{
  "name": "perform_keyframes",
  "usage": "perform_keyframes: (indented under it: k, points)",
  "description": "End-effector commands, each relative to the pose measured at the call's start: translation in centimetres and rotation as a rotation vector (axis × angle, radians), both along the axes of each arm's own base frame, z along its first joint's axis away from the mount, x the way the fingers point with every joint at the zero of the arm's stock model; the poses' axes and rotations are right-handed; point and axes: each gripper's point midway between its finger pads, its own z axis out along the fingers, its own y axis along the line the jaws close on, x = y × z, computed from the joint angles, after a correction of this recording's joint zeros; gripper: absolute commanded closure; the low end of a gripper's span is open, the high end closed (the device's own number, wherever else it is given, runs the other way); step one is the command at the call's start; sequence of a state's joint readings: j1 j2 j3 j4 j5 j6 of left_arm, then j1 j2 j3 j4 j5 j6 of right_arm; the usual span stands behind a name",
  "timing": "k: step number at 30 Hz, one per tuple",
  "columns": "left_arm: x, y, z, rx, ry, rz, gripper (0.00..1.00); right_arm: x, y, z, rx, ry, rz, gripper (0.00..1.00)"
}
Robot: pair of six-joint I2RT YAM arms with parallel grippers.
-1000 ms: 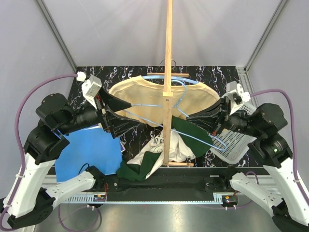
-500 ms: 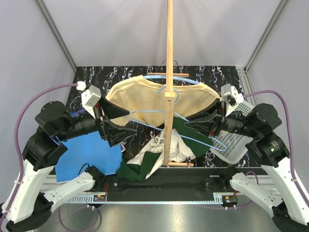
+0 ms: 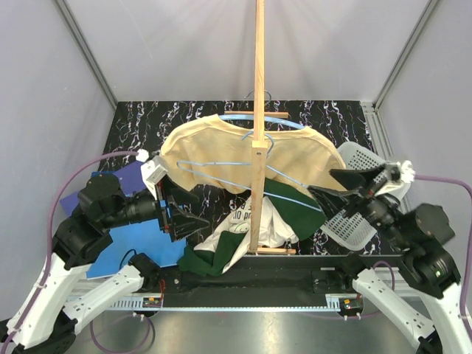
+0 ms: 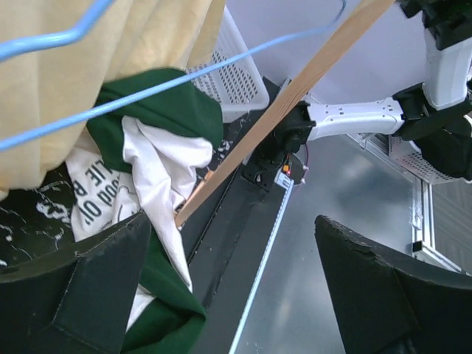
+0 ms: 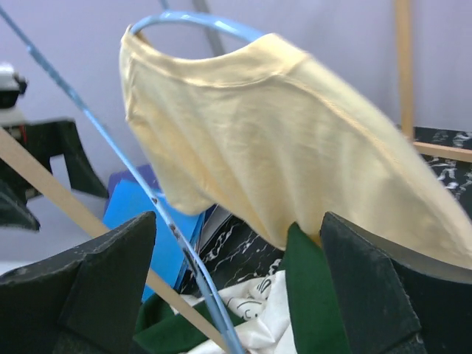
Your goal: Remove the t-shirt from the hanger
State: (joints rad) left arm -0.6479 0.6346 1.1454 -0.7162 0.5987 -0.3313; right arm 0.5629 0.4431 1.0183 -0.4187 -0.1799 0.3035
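The left arm has moved down, and the right arm has moved out to the right. The right tool (image 3: pixel 341 188), which a second ago was pinched shut at the right edge of the pale yellow t-shirt (image 3: pixel 221 144), now has its fingers wide apart with nothing between them. It hovers over the white basket (image 3: pixel 352 227). The t-shirt is ahead of it and to its left, clear of the fingertips.

The left tool (image 3: pixel 186 212) is also spread wide and empty. It is held well above the dark marbled desk (image 3: pixel 140 122), and the t-shirt hangs above and beyond its tips.

Between the two tools, the t-shirt is still draped over the blue wire hanger (image 3: pixel 225 164), which hangs at the upright wooden post (image 3: pixel 258 88). Below the shirt, nearer the arms' bases, lies a heap of green and white clothes (image 3: pixel 254 221). In the right wrist view the shirt fills the space beyond the open fingers, with a blue wire crossing in front of it.
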Motion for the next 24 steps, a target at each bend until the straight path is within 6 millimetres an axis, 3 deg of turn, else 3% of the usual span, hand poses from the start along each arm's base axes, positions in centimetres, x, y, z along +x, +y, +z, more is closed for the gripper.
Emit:
perform_keyframes:
  k: [1,2,5,8,10,12,21,24]
  points:
    - [-0.3,0.0,-2.2,-0.002,0.078,0.006,0.01,0.1,-5.4,0.0,0.147,0.033,-0.262,0.00]
    - [-0.1,0.0,-4.0,0.022,0.113,0.020,0.01,0.3,-6.9,-0.8,0.161,0.059,-0.342,0.00]
    - [0.5,-0.1,-6.7,0.051,0.199,0.059,0.01,-0.1,-10.6,-2.4,0.290,0.135,-0.507,0.00]
    - [1.4,-0.2,-10.5,0.093,0.311,0.124,0.01,-0.6,-13.1,-4.7,0.363,0.209,-0.625,0.00]
    - [1.8,-0.1,-13.5,0.141,0.377,0.165,0.01,-0.7,-13.7,-6.7,0.366,0.273,-0.670,0.01]
    - [2.1,-0.1,-15.7,0.160,0.443,0.197,0.01,-0.3,-13.5,-8.3,0.393,0.331,-0.684,0.01]
    - [2.5,-0.6,-18.5,0.106,0.594,0.279,0.01,0.5,-10.3,-14.1,0.399,0.537,-0.615,0.02]
    - [2.7,-0.8,-19.6,0.070,0.651,0.314,0.01,1.1,-8.3,-16.2,0.346,0.600,-0.556,0.01]
